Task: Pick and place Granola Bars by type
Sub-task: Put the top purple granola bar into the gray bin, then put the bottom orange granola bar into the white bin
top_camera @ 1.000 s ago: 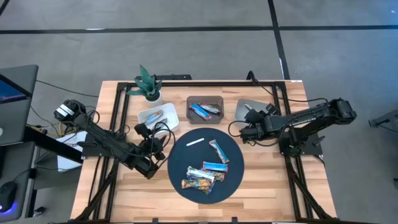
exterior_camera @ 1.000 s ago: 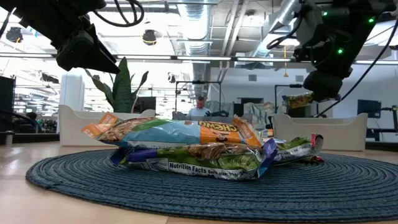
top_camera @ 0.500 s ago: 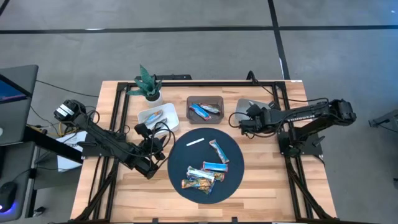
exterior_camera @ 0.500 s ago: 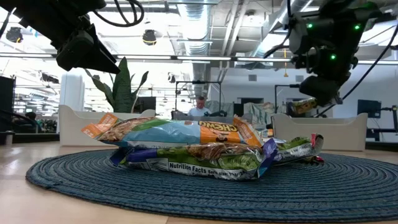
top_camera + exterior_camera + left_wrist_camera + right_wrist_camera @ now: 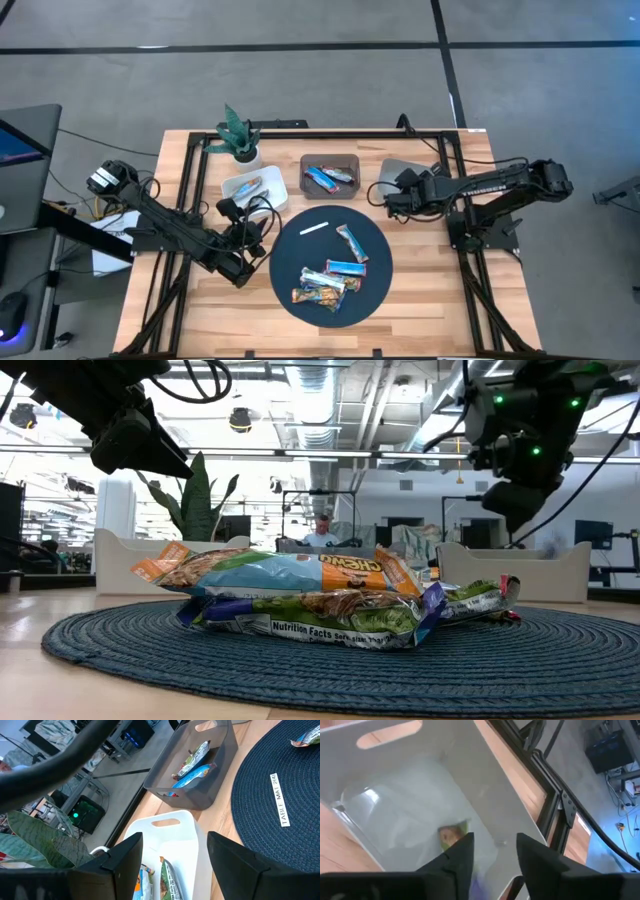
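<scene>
Several granola bars point(image 5: 330, 275) lie heaped on the round dark blue mat point(image 5: 300, 245), as the low view shows point(image 5: 300, 595). My right gripper point(image 5: 390, 195) hangs open over the light grey bin point(image 5: 392, 167). In the right wrist view its fingers point(image 5: 495, 842) stand above a green-brown bar point(image 5: 451, 834) falling into the bin. My left gripper point(image 5: 232, 212) waits open beside the white bin point(image 5: 175, 820), which holds bars point(image 5: 167, 875). The dark grey bin point(image 5: 200, 795) holds blue and multicoloured bars point(image 5: 192, 770).
A thin white strip point(image 5: 315, 227) lies on the mat's far part. A potted plant point(image 5: 238, 135) stands at the table's far left corner, behind the white bin. The three bins line the far side. Bare wood shows near the table's near edge point(image 5: 430, 300).
My right gripper moved a little toward the far edge and down over the light grey bin, then let go of the green-brown bar. The bar hung at its fingers half a second ago and now is falling into the bin.
</scene>
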`<state>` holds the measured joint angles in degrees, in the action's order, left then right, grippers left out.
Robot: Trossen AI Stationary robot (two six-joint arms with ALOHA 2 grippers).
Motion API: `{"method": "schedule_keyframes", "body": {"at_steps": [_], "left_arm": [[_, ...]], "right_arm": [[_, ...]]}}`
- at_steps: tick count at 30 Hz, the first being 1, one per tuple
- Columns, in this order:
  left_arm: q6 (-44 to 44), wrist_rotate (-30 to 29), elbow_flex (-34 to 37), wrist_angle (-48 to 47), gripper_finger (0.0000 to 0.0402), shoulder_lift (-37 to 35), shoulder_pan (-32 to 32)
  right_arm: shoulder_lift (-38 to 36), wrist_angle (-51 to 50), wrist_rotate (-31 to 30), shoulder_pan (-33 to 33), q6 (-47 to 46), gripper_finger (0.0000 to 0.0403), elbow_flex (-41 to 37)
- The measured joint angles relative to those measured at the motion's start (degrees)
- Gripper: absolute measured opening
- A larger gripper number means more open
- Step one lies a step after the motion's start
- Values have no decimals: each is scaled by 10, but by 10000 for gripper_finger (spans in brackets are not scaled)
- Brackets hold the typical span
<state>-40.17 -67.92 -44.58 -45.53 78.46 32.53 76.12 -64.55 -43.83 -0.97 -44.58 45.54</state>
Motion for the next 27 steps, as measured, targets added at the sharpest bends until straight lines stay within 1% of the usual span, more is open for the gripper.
{"method": "schedule_keyframes", "body": {"at_steps": [2, 7, 10, 12, 16, 20, 22, 24, 27], "left_arm": [[0, 0, 0, 0, 217, 0, 0], [0, 0, 0, 1, 217, 0, 0], [4, 4, 0, 21, 217, 0, 0], [39, 23, 0, 57, 217, 0, 0], [146, 98, 0, 161, 217, 4, 0], [269, 207, 14, 302, 217, 4, 2], [328, 259, 24, 360, 217, 4, 2], [370, 315, 30, 404, 217, 4, 2], [410, 385, 47, 477, 217, 4, 0]], "right_arm": [[0, 1, -4, 3, 0, 159, 0], [-7, 2, -49, 15, -5, 186, 0], [-21, 33, -60, 40, 2, 193, 0], [-34, 75, -63, 68, 28, 194, 0], [-54, 190, -74, 140, 109, 189, 0], [-56, 307, -79, 209, 207, 183, 0], [-56, 350, -93, 238, 243, 180, 0], [-56, 379, -107, 262, 266, 178, 0], [-56, 391, -146, 292, 271, 175, 0]]}}
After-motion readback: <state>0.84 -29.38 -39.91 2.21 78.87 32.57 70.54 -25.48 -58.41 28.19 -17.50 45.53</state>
